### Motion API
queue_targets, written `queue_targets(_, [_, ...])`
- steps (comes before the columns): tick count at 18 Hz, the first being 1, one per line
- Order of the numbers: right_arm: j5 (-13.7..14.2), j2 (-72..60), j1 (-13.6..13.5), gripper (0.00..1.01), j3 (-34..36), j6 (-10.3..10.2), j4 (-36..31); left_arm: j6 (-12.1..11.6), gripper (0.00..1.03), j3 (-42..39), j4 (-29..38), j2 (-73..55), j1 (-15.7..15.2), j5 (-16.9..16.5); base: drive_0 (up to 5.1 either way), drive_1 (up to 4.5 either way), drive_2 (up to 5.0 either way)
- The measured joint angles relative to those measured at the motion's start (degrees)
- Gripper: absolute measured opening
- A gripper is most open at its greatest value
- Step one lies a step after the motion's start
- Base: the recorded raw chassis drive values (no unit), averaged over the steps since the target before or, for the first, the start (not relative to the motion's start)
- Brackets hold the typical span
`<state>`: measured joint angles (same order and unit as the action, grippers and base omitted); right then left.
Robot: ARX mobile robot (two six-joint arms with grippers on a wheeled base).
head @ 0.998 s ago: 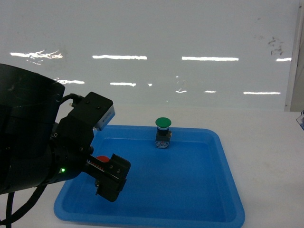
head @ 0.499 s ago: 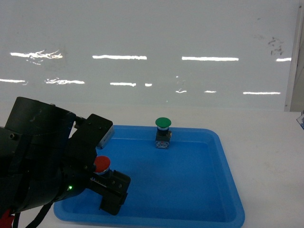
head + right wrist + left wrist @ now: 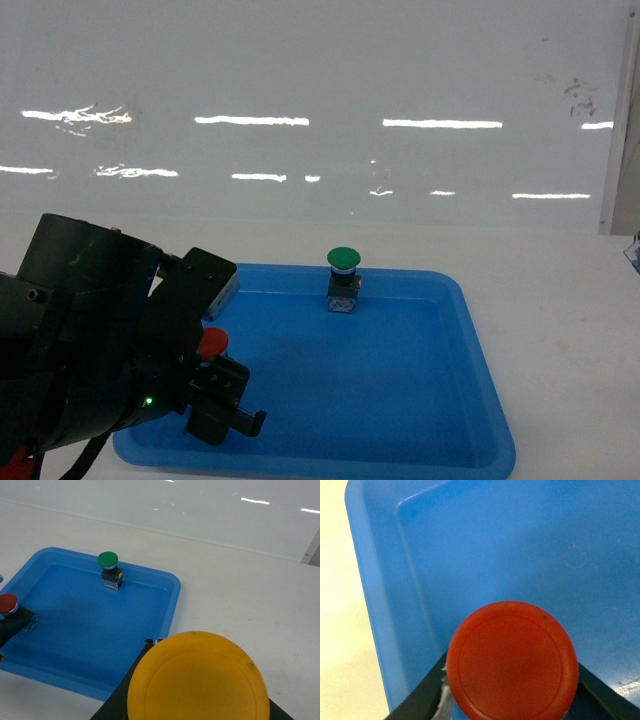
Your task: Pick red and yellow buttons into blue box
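Left gripper point(image 3: 222, 398) fingers closing on red button point(image 3: 512, 661), cap up, over near-left corner of shallow blue tray point(image 3: 480, 350), close to tray's left wall. Right gripper point(image 3: 195, 705) clamped on yellow button point(image 3: 198, 678), off tray's right rim, above white table point(image 3: 250, 590). Green button point(image 3: 343, 281) upright by tray's far wall, well apart; tray floor between bare.

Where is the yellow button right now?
The yellow button fills the bottom of the right wrist view, between the right gripper's fingers, above the white table beside the tray.
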<state>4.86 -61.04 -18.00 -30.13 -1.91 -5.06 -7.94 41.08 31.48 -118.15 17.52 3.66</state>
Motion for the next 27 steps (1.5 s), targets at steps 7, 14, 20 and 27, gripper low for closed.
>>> queue_targets(7, [0.0,0.0,0.0,0.26,0.0,0.0,0.0,0.0,0.23,0.1,0.1,0.0,0.0,0.0,0.0,0.00,0.0])
queue_targets(14, [0.0,0.0,0.0,0.26,0.0,0.0,0.0,-2.4,0.23,-4.8,3.2,8.7,-2.4,0.2,0.0,0.00,0.0])
queue_targets(20, [0.0,0.0,0.0,0.26,0.0,0.0,0.0,-4.8,0.23,-9.9,0.4,27.7,-3.0,-1.6,0.0,0.00,0.0])
queue_targets(27, [0.0,0.0,0.0,0.26,0.0,0.0,0.0,-5.9,0.23,-15.9,-4.0,46.5,-1.7,-2.2,0.0,0.00,0.0])
